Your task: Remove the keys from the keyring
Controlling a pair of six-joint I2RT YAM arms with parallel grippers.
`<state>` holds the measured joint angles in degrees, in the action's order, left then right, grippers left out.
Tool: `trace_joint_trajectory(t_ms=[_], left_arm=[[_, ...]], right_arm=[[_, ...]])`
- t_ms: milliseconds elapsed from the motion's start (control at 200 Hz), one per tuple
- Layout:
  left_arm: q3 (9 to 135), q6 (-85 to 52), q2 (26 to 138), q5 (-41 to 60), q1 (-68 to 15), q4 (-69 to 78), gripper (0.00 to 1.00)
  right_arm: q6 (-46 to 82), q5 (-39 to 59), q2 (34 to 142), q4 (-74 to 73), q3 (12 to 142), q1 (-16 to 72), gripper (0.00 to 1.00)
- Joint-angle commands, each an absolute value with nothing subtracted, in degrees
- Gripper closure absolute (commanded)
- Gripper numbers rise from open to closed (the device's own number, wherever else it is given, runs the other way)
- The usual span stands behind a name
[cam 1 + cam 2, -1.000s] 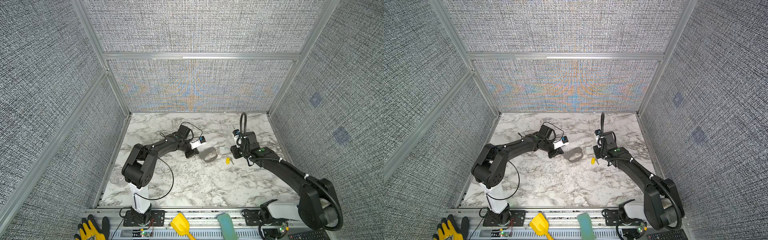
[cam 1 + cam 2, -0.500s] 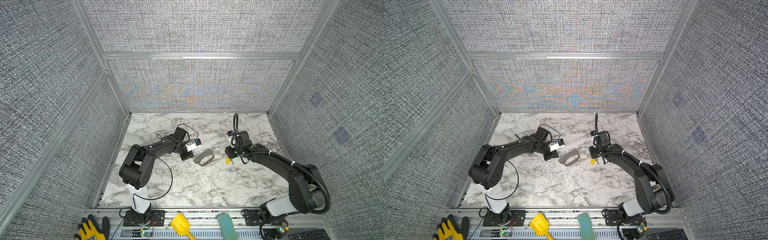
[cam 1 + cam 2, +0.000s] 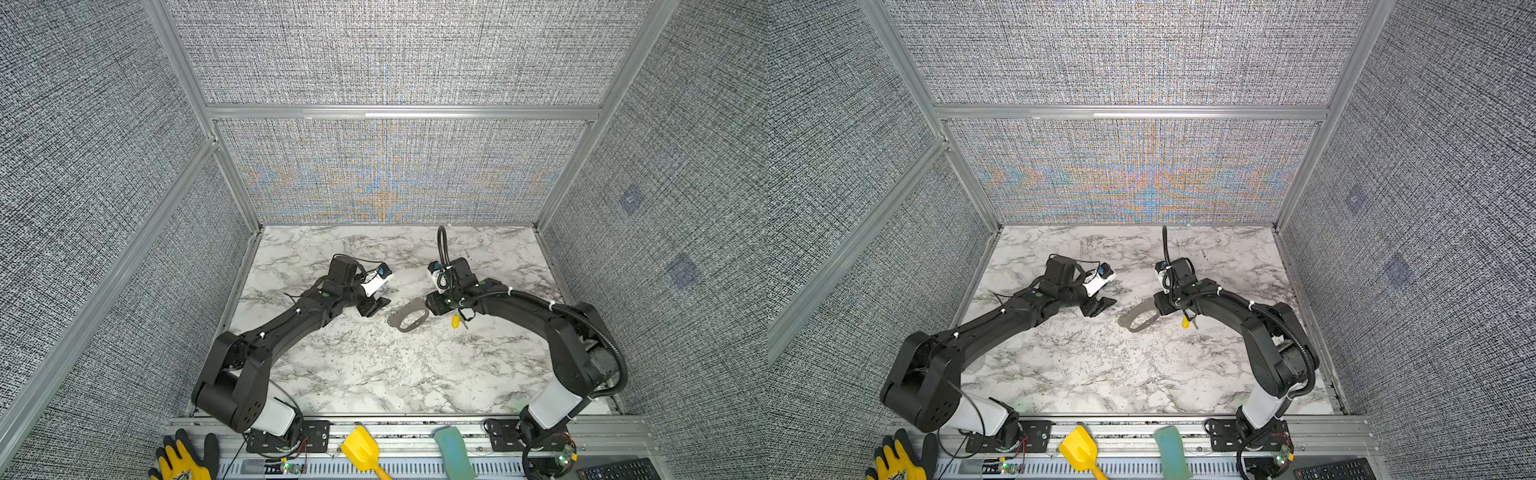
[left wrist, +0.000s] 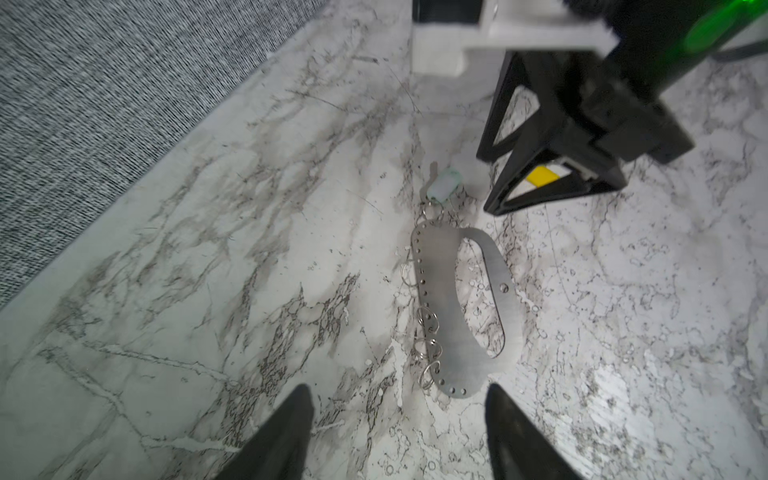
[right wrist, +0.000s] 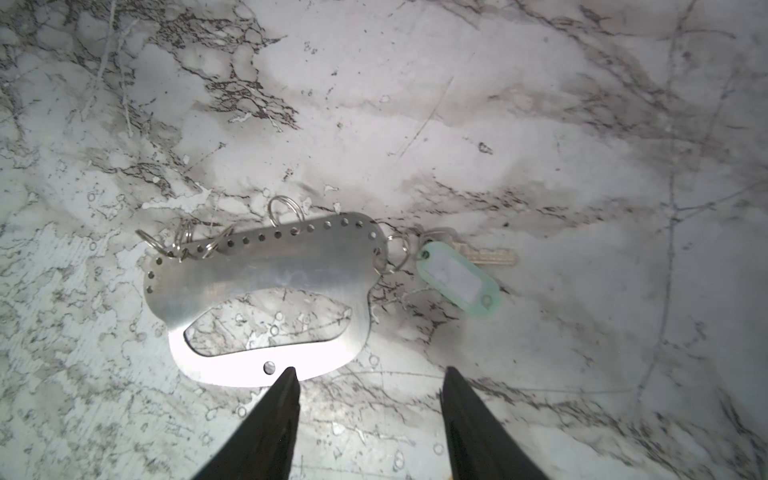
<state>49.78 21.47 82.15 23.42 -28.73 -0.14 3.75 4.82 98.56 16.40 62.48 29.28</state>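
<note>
The keyring (image 3: 409, 318) (image 3: 1139, 318), a flat grey plate with an oval cut-out, lies on the marble between the two arms. Several small wire rings hang from its row of holes (image 4: 440, 316). A key with a pale teal tag (image 5: 457, 280) (image 4: 444, 187) hangs from a ring at one end. The yellow-tagged key (image 3: 456, 321) (image 3: 1185, 322) lies loose on the marble under the right arm. My left gripper (image 4: 397, 390) (image 3: 376, 305) is open, just short of the plate's end, holding nothing. My right gripper (image 5: 370, 372) (image 3: 1160, 307) is open at the plate's handle edge, one fingertip over its rim.
Fabric walls (image 3: 124, 249) and aluminium rails close in the marble table (image 3: 374, 374). On the front rail lie a big yellow scoop (image 3: 361, 451), a large teal block (image 3: 453, 453) and a yellow glove (image 3: 183, 461).
My left gripper has opened, let go of the keyring and drawn back a little; the plate now lies flat. My right gripper has swung left to the plate's edge and opened slightly wider.
</note>
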Motion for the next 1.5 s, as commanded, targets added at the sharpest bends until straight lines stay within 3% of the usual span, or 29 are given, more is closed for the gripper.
trace_joint_trajectory(t_ms=[0, 140, 330, 1031, 1286, 1496], left_arm=[[45.1, 12.91, 77.8, 21.3, -28.65, 15.28, 0.01], [39.28, 6.07, 73.2, 20.42, -28.65, 26.5, 0.01], [39.24, -0.11, 71.48, 18.87, -28.65, 26.62, 0.01], [31.21, -0.71, 68.24, 14.03, -28.65, 36.49, 0.01], [28.23, -1.23, 67.22, 11.36, -28.65, 40.17, 0.01], [30.45, -5.7, 68.59, 7.37, -28.65, 34.13, 0.01]], right_arm=[[6.7, 3.34, 100.7, 19.55, 64.7, 29.79, 0.42], [7.26, 4.91, 102.91, 19.16, 65.12, 30.69, 0.42], [7.76, 5.49, 105.9, 18.81, 65.78, 32.11, 0.41], [9.41, 2.38, 108.01, 21.66, 68.54, 34.28, 0.4], [11.22, 5.68, 109.53, 22.77, 68.83, 34.7, 0.4], [11.77, 8.75, 108.68, 24.06, 68.64, 35.86, 0.41]])
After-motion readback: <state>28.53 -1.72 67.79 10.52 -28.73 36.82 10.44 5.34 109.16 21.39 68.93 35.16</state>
